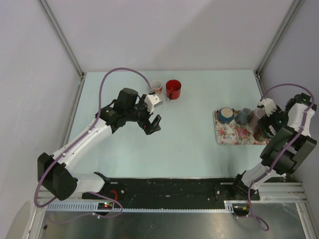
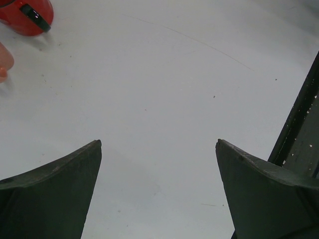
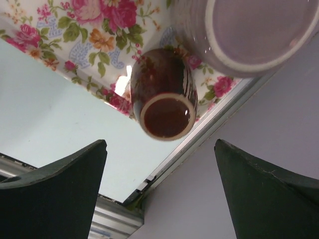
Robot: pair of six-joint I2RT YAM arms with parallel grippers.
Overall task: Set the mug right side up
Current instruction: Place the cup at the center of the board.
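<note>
Right claw (image 3: 159,144): jaws spread wide, nothing between them, hanging right over the brown mug (image 3: 162,89).
Left claw (image 2: 159,144): wide open too and empty, above bare bench (image 2: 164,74), well away from the action; a red mug (image 2: 25,15) sits at the edge of its view.
Where the mug is: on the floral tray (image 3: 75,30), right at the tray's near corner, close to the metal frame rail (image 3: 199,149) at the bench's edge.
How it looks: dark, glossy brown glaze, rounded body, pale ring around what looks like its foot facing up, so it reads as upside down. No handle shows from here.
Risk, neighbour: a lilac mug (image 3: 249,35) stands just beside it; a finger coming down on that side could clip it or wedge between the two.
Risk, slip: the slick, curved glaze could squirt out of a grip that lands off-centre.
Risk, edge: a nudge instead of a clean pinch could shove the mug off the tray's corner toward the rail.
Risk, flip: turning it over in this tight corner could knock it against the lilac mug.
</note>
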